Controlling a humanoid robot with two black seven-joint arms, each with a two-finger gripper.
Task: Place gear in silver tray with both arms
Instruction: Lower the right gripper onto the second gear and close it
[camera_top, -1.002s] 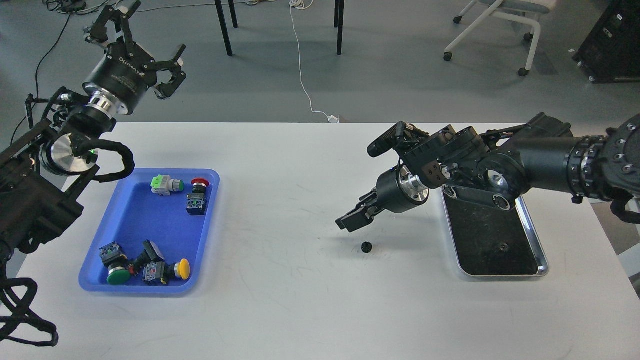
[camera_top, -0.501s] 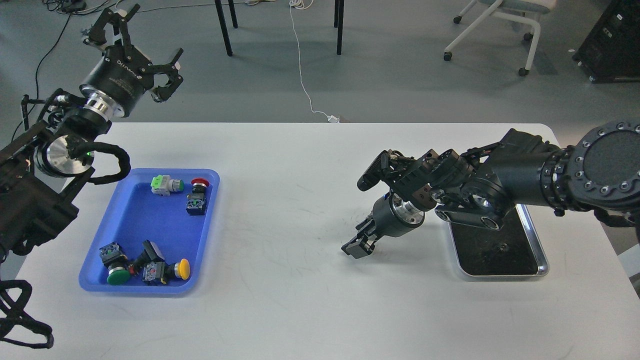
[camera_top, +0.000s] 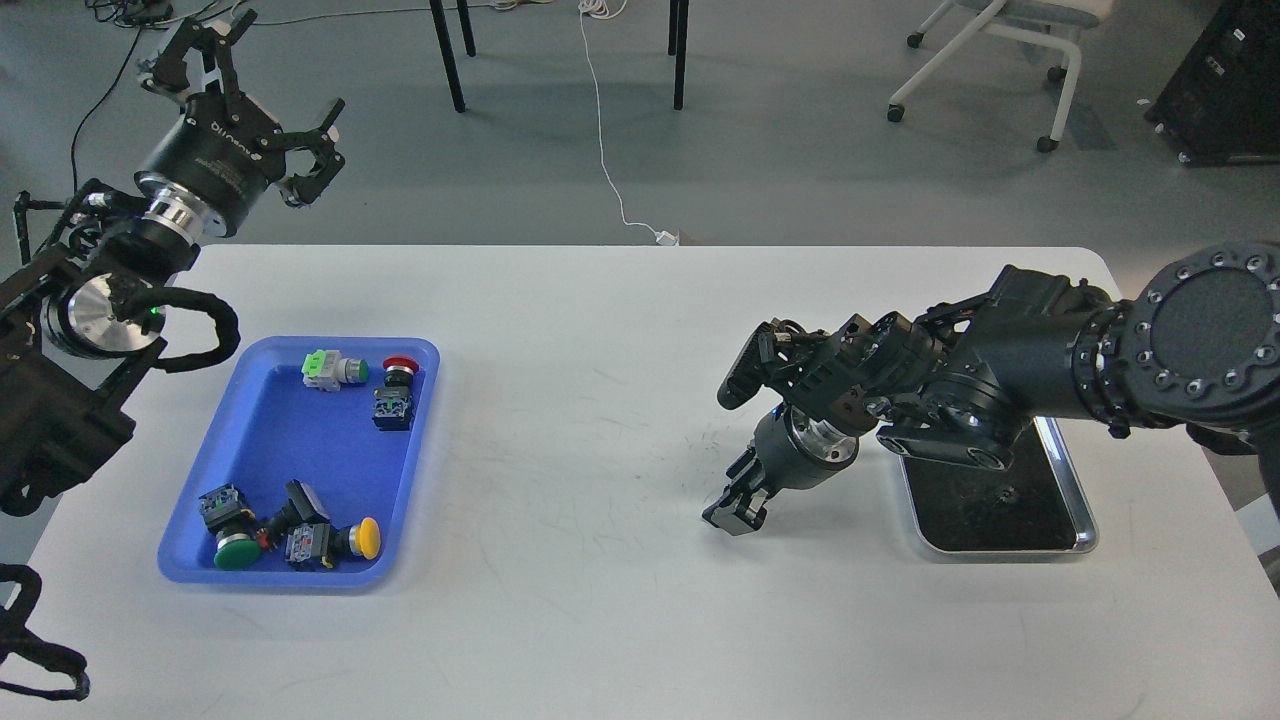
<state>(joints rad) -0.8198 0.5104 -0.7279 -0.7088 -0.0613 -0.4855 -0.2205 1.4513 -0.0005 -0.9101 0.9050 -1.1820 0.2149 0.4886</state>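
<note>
The silver tray (camera_top: 1084, 520) lies at the right of the white table, partly under my right arm. A small dark gear (camera_top: 1006, 492) rests on its dark bottom. My right gripper (camera_top: 733, 515) points down at the table left of the tray, its tips at or just above the surface. Its fingers are dark and close together, so I cannot tell if they hold anything. The loose black gear seen earlier on the table is hidden behind this gripper. My left gripper (camera_top: 262, 105) is open and empty, raised beyond the table's far left edge.
A blue plastic tray (camera_top: 258, 420) at the left holds several push-button switches with green, red and yellow caps. Beyond the table's far edge are chair legs, a white cable on the floor and a wheeled chair.
My right gripper came down and slightly right onto the spot of the loose gear, which is now covered. My left arm drew back to the left.
</note>
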